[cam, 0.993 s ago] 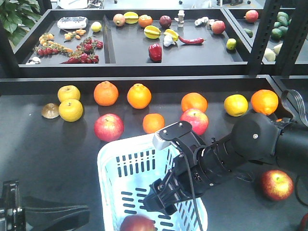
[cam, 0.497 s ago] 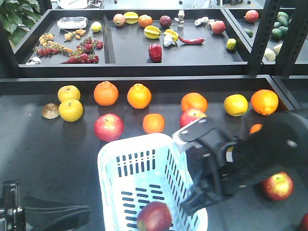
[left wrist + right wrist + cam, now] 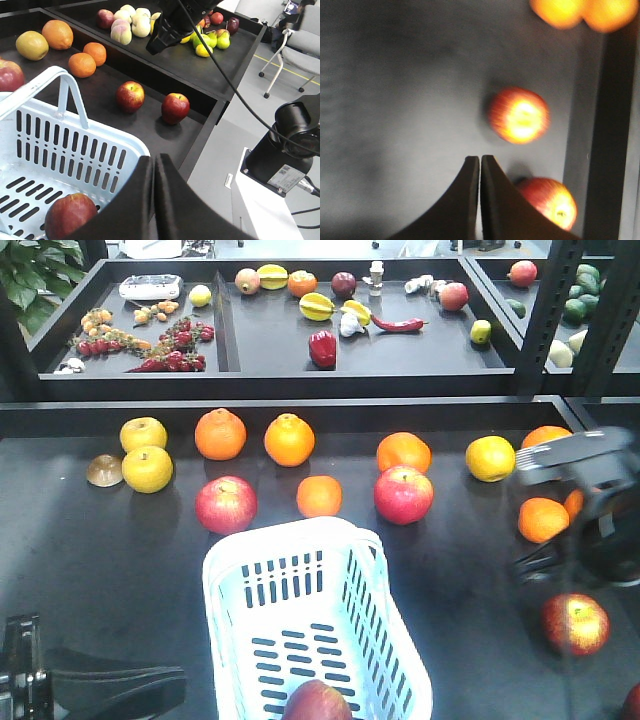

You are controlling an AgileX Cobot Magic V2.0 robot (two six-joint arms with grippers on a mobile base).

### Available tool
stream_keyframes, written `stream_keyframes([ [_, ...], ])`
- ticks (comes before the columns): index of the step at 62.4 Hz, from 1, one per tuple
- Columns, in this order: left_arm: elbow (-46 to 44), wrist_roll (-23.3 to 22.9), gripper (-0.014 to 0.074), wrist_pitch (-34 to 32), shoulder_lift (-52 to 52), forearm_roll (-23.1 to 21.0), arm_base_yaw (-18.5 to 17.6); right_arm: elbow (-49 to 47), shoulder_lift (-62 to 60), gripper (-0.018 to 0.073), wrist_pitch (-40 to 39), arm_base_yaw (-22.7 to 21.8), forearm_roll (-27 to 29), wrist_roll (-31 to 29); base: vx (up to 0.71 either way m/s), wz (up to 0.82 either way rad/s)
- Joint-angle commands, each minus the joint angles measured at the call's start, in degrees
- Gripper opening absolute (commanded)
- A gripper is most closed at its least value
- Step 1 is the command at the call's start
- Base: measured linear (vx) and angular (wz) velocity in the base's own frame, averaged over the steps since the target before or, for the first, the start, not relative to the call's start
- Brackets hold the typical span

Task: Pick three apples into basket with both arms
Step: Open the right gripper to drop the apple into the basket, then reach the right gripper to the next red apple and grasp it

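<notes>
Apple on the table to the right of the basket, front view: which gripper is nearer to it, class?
Right. The right gripper hovers close by that apple; the left gripper sits at the opposite, left side of the basket.

The right arm [image 3: 590, 510] is a blurred dark mass at the right of the front view, cut off by that edge, and its fingers cannot be made out. It hides part of the far orange [image 3: 545, 434] behind it. The basket apple [image 3: 318, 702] is cropped by the near edge. The corner apple [image 3: 633, 702] shows only as a sliver, near right. The right wrist view is blurred throughout: two oranges [image 3: 559, 10] are cut by its top edge, and the right gripper [image 3: 480, 158] covers part of the lower apple [image 3: 551, 202].
</notes>
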Motion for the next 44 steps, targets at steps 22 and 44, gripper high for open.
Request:
stream_keyframes([
  [22,-1.19,-0.05,-0.0006,0.32,-0.20,1.05,0.05,-12.15,13.29,0.0540,7.04,-24.27,27.96,-27.08,0.00,0.00],
  [44,-1.19,-0.05,-0.0006,0.32,-0.20,1.05,0.05,-18.33,20.08,0.0692,3.34,-24.01,25.40,-25.70,0.00,0.00],
])
